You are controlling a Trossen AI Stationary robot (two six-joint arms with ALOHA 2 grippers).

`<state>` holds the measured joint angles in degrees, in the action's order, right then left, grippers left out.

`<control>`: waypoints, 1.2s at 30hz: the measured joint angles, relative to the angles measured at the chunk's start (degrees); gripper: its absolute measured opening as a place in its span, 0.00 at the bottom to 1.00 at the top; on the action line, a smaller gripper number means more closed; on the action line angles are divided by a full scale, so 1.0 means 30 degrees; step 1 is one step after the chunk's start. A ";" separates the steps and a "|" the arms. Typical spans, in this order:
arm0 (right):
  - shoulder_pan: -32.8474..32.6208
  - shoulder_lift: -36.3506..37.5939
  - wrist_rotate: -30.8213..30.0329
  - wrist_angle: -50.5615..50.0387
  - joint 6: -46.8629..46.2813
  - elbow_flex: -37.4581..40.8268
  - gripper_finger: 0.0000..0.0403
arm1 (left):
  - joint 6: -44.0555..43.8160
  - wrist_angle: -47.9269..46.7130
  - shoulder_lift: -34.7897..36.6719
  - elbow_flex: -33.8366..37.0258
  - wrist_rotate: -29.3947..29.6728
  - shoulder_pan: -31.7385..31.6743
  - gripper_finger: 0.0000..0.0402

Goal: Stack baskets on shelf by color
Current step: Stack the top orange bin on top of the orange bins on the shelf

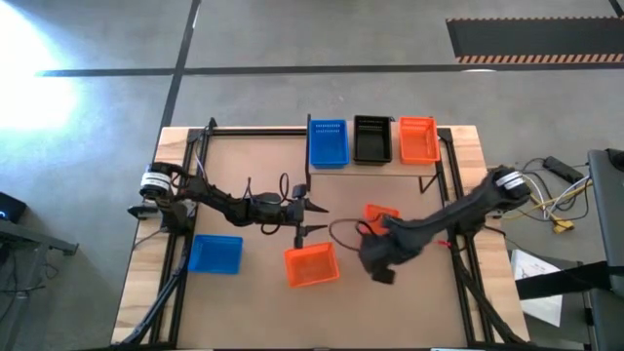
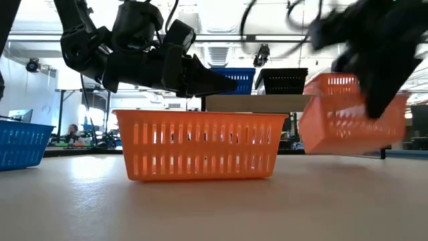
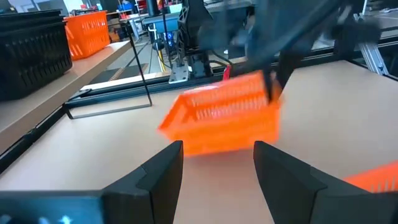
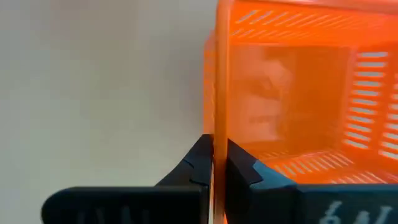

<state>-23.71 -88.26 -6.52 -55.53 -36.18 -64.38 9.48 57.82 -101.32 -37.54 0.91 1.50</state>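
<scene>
The right gripper (image 4: pixel 213 163) pinches the thin wall of an orange basket (image 4: pixel 292 93), one finger on each side of the rim. In the low view this held basket (image 2: pixel 348 120) hangs tilted and clear of the tabletop (image 2: pixel 214 207), and it is blurred there, so how it is angled is hard to judge. From above, only a corner of it (image 1: pixel 381 213) shows past the right arm near the table's middle.

The left gripper (image 3: pixel 217 168) has its fingers spread apart with nothing between them, and it points toward the held basket (image 3: pixel 224 118). From above, it (image 1: pixel 310 219) hovers just beside a second orange basket (image 1: pixel 312 264), which sits upright on the table.

A blue basket (image 1: pixel 215 253) lies on the table toward the left side. On the shelf (image 1: pixel 458 146) along the far edge stand three more in a row: blue (image 1: pixel 329 142), black (image 1: pixel 371 138) and orange (image 1: pixel 419 139).
</scene>
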 joint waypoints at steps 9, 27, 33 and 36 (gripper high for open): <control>-0.2316 0.5423 -0.2589 -0.0576 0.1490 -0.1323 0.02 | 0.0130 0.0051 0.0000 -0.0117 -0.0003 0.0000 0.45; 0.9076 0.8651 -0.5991 -1.0716 1.4587 -0.7110 0.02 | 0.0137 0.0080 0.0000 -0.0144 0.0000 -0.0007 0.45; 1.3586 0.8952 -0.5706 -1.1146 1.8342 -0.5631 0.02 | -0.0011 0.0061 0.0000 -0.0159 0.0000 -0.0007 0.45; 1.4821 0.8916 -0.4116 -1.0793 1.9931 -0.5010 0.02 | -0.0031 0.0056 0.0000 -0.0151 -0.0007 -0.0007 0.45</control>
<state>20.75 -61.51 -18.87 -87.91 23.61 -79.41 9.39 57.99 -101.32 -38.00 0.89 1.48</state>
